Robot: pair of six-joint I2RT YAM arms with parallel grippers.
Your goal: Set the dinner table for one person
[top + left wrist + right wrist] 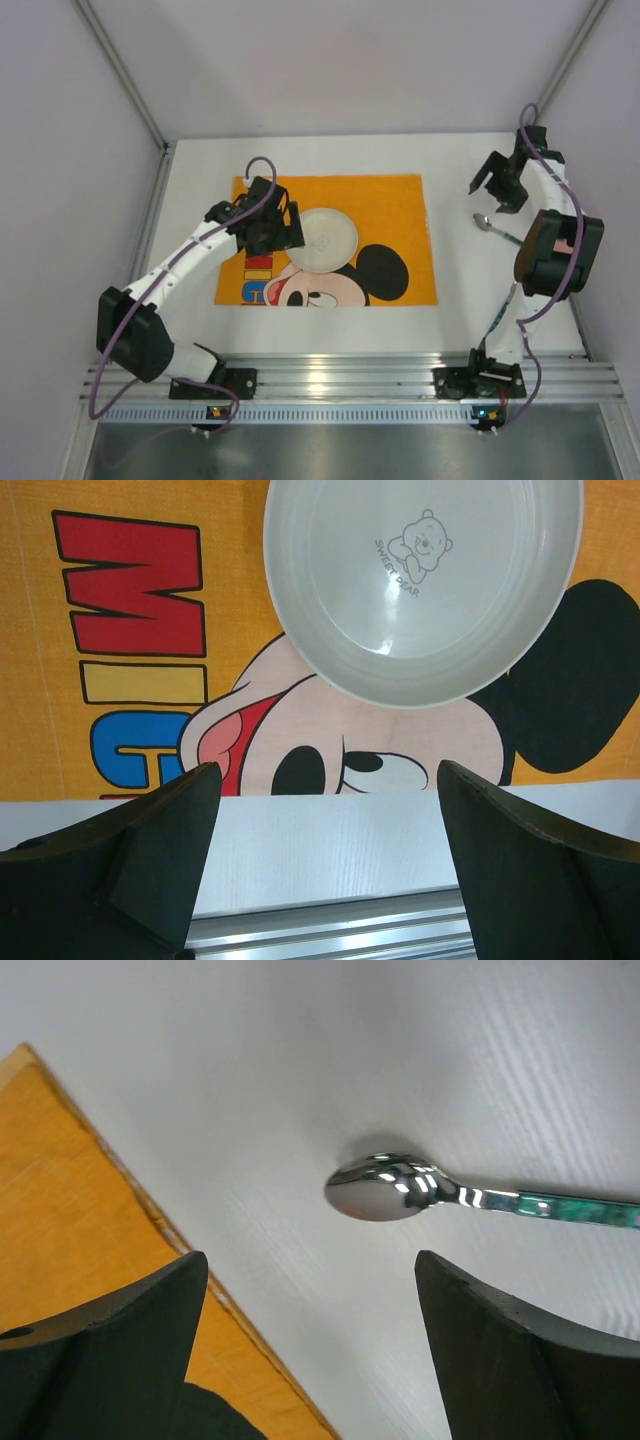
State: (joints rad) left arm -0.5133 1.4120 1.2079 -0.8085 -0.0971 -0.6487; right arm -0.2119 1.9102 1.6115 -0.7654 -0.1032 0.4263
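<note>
Top external shows the dinner table [330,322] partly set: the plate [328,238] sits on the orange placemat [400,200] at its middle, the spoon [497,230], likely yet to be placed, lies on bare tabletop to the right, and the left gripper [292,228] and right gripper [493,195] gape empty.

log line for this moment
left gripper: open, near plate | right gripper: open, near spoon | plate: on placemat | spoon: on dinner table

Placemat [390,215] lying on table [330,150], left of middle. Plate [330,238] sitting on placemat, about at its centre. Spoon [497,229] lying on bare table right of placemat, apart from it, bowl end nearer placemat. Rail [350,380] running along table's near edge.
</note>
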